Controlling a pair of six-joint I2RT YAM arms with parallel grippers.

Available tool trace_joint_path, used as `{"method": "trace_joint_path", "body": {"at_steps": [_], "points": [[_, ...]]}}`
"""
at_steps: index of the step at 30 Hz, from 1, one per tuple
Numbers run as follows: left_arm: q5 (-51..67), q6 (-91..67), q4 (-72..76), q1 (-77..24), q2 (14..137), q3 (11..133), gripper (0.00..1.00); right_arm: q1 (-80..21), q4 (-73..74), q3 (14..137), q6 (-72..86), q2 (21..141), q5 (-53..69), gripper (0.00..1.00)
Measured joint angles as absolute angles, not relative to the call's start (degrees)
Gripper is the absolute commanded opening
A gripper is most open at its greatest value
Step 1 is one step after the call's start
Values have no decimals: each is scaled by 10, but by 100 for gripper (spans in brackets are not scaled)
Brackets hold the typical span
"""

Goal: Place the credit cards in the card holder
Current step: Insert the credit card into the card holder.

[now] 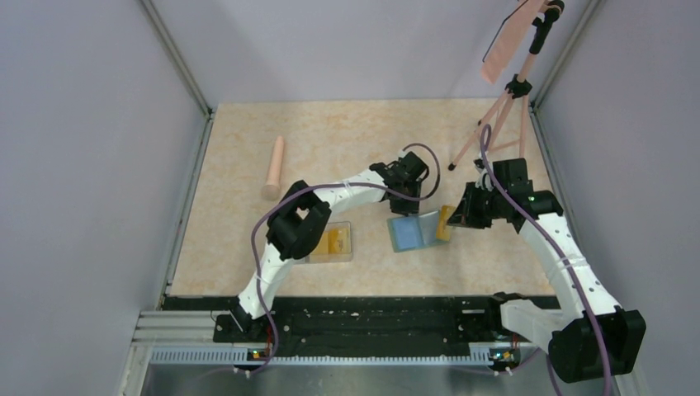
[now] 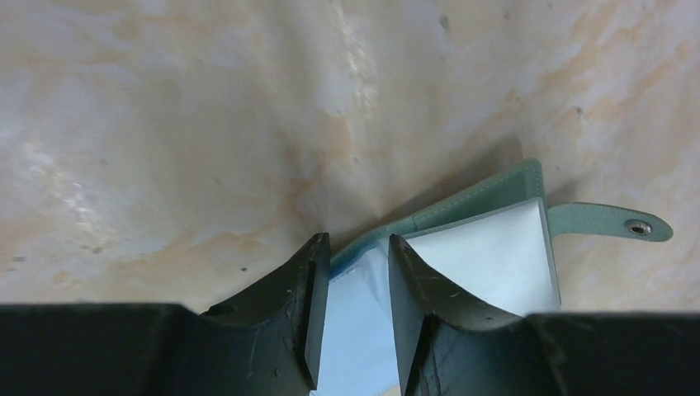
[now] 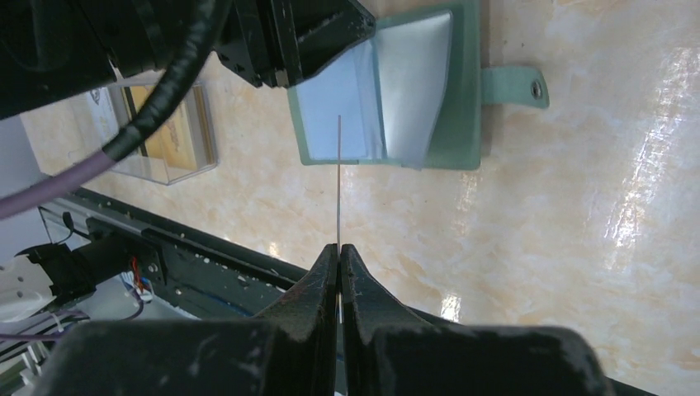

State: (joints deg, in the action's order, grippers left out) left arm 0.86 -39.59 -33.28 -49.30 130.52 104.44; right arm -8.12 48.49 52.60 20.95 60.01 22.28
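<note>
The green card holder (image 1: 410, 233) lies open on the table, its pale blue pocket pages (image 3: 330, 107) facing up and its snap tab (image 3: 512, 85) out to one side. My left gripper (image 2: 355, 243) stands part-way open at the holder's far edge (image 2: 462, 202), with a pocket page rising between its fingers. My right gripper (image 3: 340, 247) is shut on a credit card (image 3: 338, 181) seen edge-on as a thin line pointing at the pages. From above that card (image 1: 444, 223) looks yellow and stands at the holder's right edge under the right gripper (image 1: 456, 216).
A clear plastic box (image 1: 330, 242) holding yellow cards sits left of the holder, under the left arm's elbow. A peach cylinder (image 1: 274, 169) lies at the far left. A tripod (image 1: 503, 107) stands at the back right. The black base rail (image 1: 355, 318) runs along the near edge.
</note>
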Motion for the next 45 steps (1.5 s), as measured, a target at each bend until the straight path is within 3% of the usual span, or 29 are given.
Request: {"method": "trace_joint_path", "body": {"at_steps": [12, 23, 31, 37, 45], "points": [[55, -416, -263, -528, 1236, 916, 39, -81, 484, 513, 205, 596, 234, 0], [21, -425, -291, -529, 1149, 850, 41, -81, 477, 492, 173, 617, 260, 0], [48, -469, -265, -528, 1041, 720, 34, -81, 454, 477, 160, 675, 280, 0], [93, -506, -241, -528, 1034, 635, 32, -81, 430, 467, 156, 711, 299, 0], [122, -518, -216, -526, 1051, 631, 31, -90, 405, 453, 156, 780, 300, 0]]}}
